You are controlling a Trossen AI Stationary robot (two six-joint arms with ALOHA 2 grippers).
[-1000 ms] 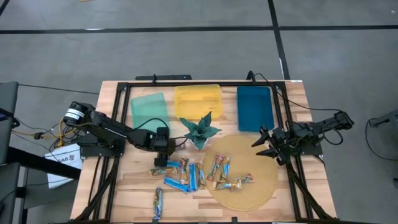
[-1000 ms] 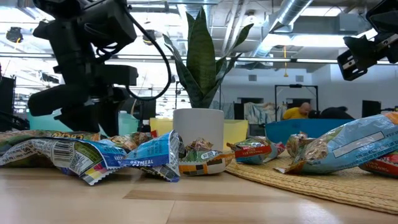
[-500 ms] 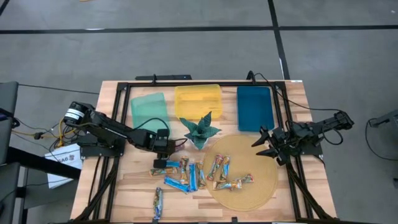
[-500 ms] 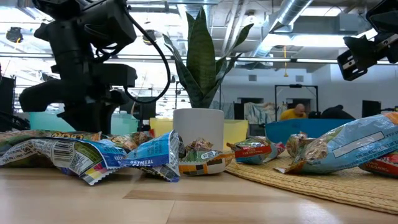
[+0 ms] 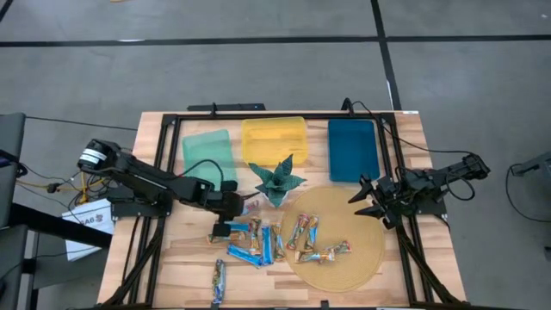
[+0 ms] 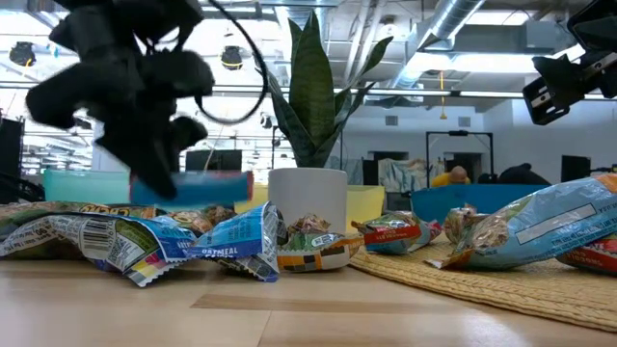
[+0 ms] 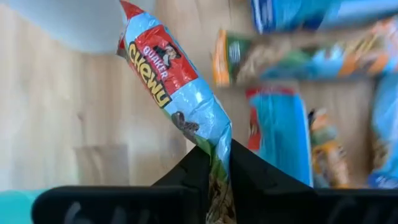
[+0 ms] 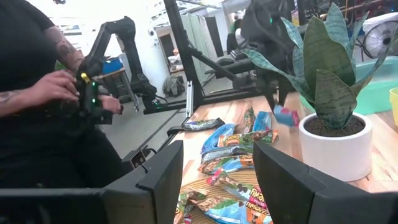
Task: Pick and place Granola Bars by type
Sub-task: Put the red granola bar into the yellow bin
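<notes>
Granola bar, blue-and-red foil wrapper (image 7: 171,81): pinched at one end between the clenched fingers of the left end effector (image 5: 238,207), lifted clear of the wooden slatted surface (image 5: 189,258), just beside the white pot of the green spiky plant (image 5: 275,182) on its left-edge side.

Remaining wrapped granola bars (image 5: 258,241): scattered flat on the surface toward the near edge. One group, mostly bright blue, lies on bare wood just below the left end effector; a single bar (image 5: 219,281) lies apart, close to the near edge; several multicoloured bars (image 5: 303,231) rest on the round woven straw mat (image 5: 362,226).

Trays, three, set in a row along the far edge: pale green (image 5: 207,148) toward the left, yellow (image 5: 274,138) in the middle, dark blue (image 5: 353,148) toward the right.

Right end effector (image 5: 365,200): fingers spread wide, grasping nothing, held above the right rim of the straw mat, well apart from the bars.

Person in dark clothing (image 8: 37,112): seen in the right wrist view beyond the surface, hands on a small control arm.
</notes>
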